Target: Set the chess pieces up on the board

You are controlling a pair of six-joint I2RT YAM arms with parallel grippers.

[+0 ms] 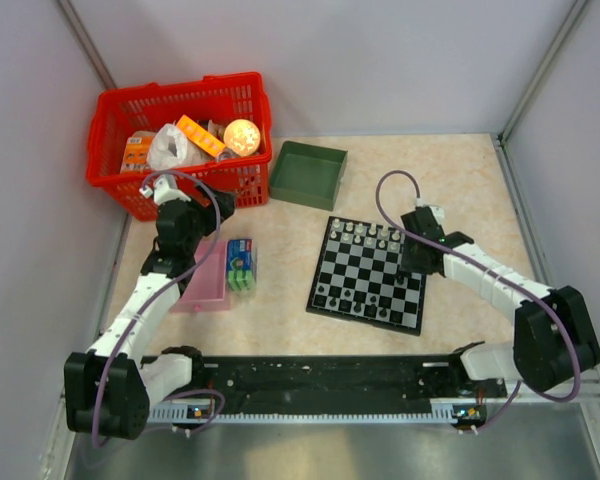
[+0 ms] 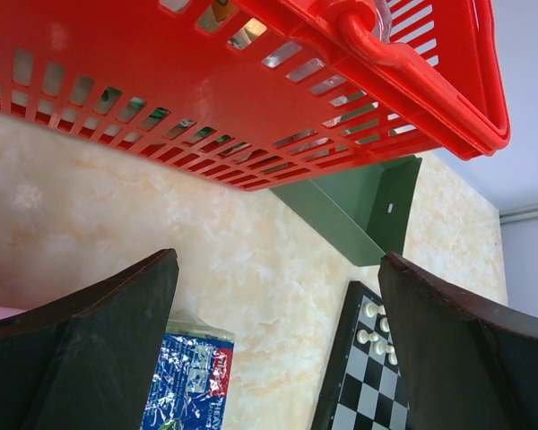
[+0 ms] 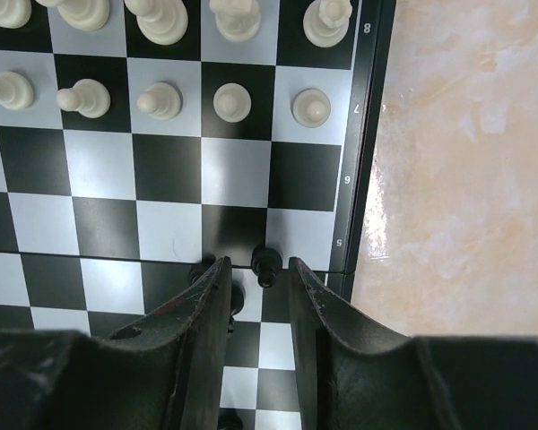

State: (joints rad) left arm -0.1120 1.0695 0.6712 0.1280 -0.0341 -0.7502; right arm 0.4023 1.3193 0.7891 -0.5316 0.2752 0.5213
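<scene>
The board (image 1: 365, 318) lies right of centre, with white chess pieces (image 1: 370, 233) along its far rows and a few black ones (image 1: 355, 298) near its front. My right gripper (image 3: 259, 262) hangs over the board's right edge. Its jaws stand narrow around a small black piece (image 3: 267, 265), with a thin gap on each side. Another black piece (image 3: 236, 297) sits half hidden behind the left finger. Two rows of white pieces (image 3: 159, 100) stand beyond on the board (image 3: 99, 166). My left gripper (image 2: 276, 260) is wide open and holds nothing, up near the red basket.
A red basket (image 1: 180, 140) of odds and ends stands at the back left, a green tray (image 1: 308, 172) beside it. A pink tray (image 1: 205, 285) and a blue-green pack (image 1: 241, 264) lie left of the board. Grey walls enclose the table.
</scene>
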